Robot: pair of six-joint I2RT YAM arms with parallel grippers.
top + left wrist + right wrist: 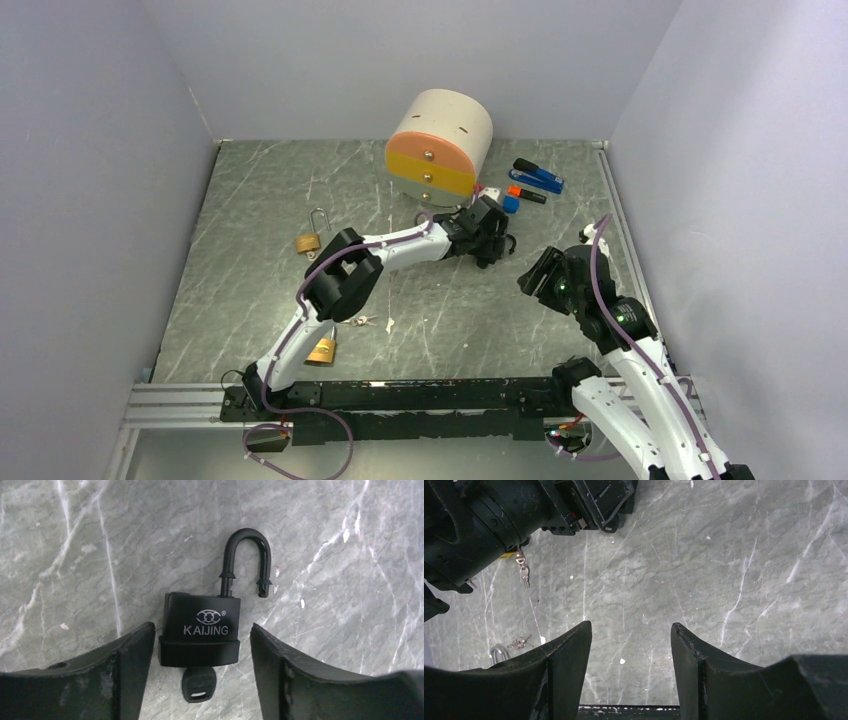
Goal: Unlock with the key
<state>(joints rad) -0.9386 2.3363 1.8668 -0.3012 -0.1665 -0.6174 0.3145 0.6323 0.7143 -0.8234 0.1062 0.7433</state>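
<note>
A black padlock [200, 625] marked KAIJING lies flat on the marbled table. Its shackle [248, 555] is swung open, one end free of the body. A black-headed key [199, 685] sticks out of its underside. My left gripper [201, 626] is open, one finger on each side of the lock body and neither gripping it. From above, the left gripper [490, 235] covers the lock, in front of the round drawer unit. My right gripper [631, 624] is open over bare table with nothing between its fingers; the top view shows the right gripper [540, 272] to the right of the left one.
A round drawer unit [440, 145] stands at the back. A blue stapler [540, 178] and small markers [525, 193] lie to its right. Two brass padlocks [309, 240] [322, 351] and loose keys [365, 322] lie on the left. The left arm [499, 520] fills the right wrist view's upper left.
</note>
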